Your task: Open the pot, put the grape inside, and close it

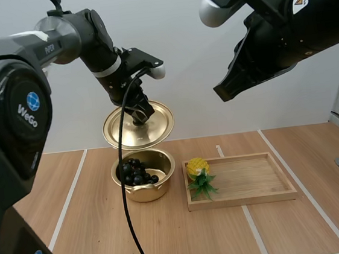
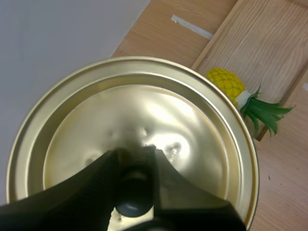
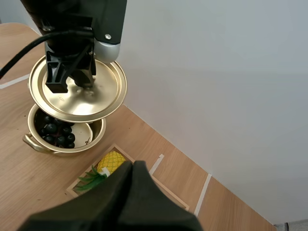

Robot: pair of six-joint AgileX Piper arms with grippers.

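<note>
**A:** Two grippers, status pls?

**B:** The left gripper (image 1: 139, 113) is clamped on the lid (image 1: 157, 128) by its knob (image 2: 134, 195). The left wrist view shows both fingers (image 2: 96, 180) pressed vs. the dark knob, which the high view hides behind the gripper body. The right gripper (image 3: 134, 169) is closed on nothing, fingers together as one wedge. It hangs high, well apart from everything on the table (image 1: 95, 232).

**A:** Lid vs. pot?

**B:** It's held in the air over the pot (image 1: 146, 193), toward the far side. The high view stacks the lid's low edge on the pot's far rim. The right wrist view, more from the side, seems to show a gap, so prob. not touching.

**A:** Which way does it face?

**B:** Tilted. The knob side is turned up and toward the arms' bases, the underside down and away. It's round, so no long axis.

**A:** Grapes?

**B:** The grapes (image 1: 135, 172) are inside the open pot, a dark bunch piled vs. its left wall, w/ bare gold floor at the right.

**A:** Anything else?

**B:** A toy pineapple (image 1: 196, 166) sits at the left end of the tray (image 1: 244, 200), just right of the pot. Its long axis runs far-to-near: fruit far, leaves toward the tray's near rim. The left wrist view catches it past the lid's edge.
</note>
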